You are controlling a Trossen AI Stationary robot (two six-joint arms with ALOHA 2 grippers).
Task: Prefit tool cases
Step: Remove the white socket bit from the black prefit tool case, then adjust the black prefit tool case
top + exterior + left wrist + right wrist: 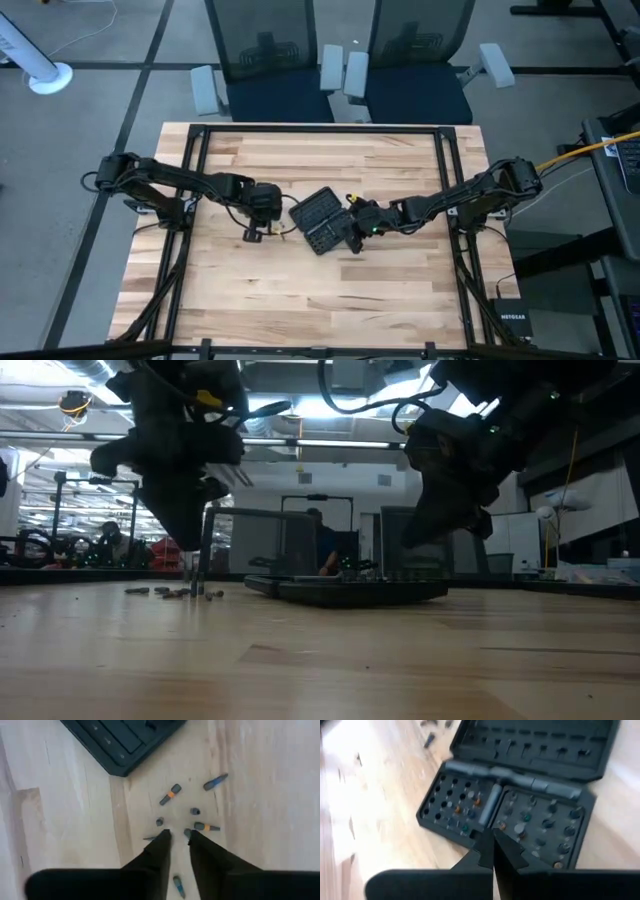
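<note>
The left gripper (177, 835) has its jaws a narrow way apart, with nothing visibly caught between the tips, while the right gripper (492, 839) has its jaws pressed together and holds nothing.

The tool case (322, 220) lies open and flat near the middle of the wooden table (300, 300), turned at an angle to the table's edges. In the right wrist view its inside shows plainly: two gridded panels of small round slots either side of a grey central bar, several slots filled with bits (some with orange or green bands), and beyond the hinge a plainer black half with a row of clips. The right gripper hovers just over the near edge of the slotted panels, at the case's right side in the high view.

Just beside the case on its left, loose bits (170, 794) are scattered on the bare wood, a handful of short dark pieces, some with orange or blue collars. The left gripper points down among them, its fingertips (162, 838) a little above the table surface with bits lying close on both sides and one between the fingers farther back. The low view shows the same little heap (175, 592) under that gripper, apart from the case.

Off the table's front right corner sits a black box marked NETGEAR (511, 322).
</note>
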